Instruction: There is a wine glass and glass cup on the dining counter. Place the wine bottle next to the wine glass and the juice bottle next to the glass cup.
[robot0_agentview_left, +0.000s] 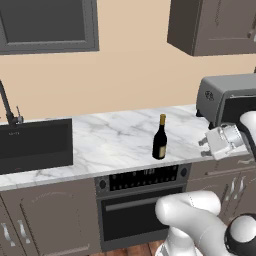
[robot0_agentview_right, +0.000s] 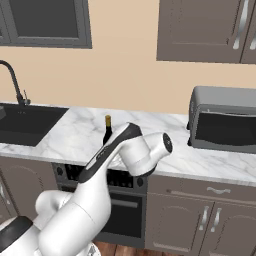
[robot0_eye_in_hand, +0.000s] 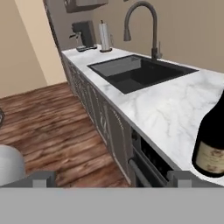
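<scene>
Clearly, the task is only just beginning. Starting at the far left of the left base view, a dark sink (robot0_agentview_left: 35, 142) with a curved black tap (robot0_agentview_left: 7, 107) is sitting sunk into the marble worktop, a long white grey-veined surface (robot0_agentview_left: 115, 142) running across the kitchen wall. Moving right, the wine bottle (robot0_agentview_left: 160, 138), dark with a gold foil top and a cream-gold label, is standing upright on that surface near its front edge, above the built-in oven (robot0_agentview_left: 142, 200), with nothing touching it. Further right, the gripper (robot0_agentview_left: 204, 147) is hovering beside the bottle, at about its height but well apart from it, in front of a grey toaster oven (robot0_agentview_left: 225, 97) at the right end of the worktop. Its fingers are standing spread wide and are holding nothing; in the hand view the bottle's lower body and label are showing at the right edge, off to the side of the fingers rather than between them. The wine bottle is waiting to be grasped, so nothing looks done yet. Judging from this, both placements are outstanding: the wine bottle beside the wine glass, and the juice bottle beside the glass cup, over on the dining counter.
</scene>
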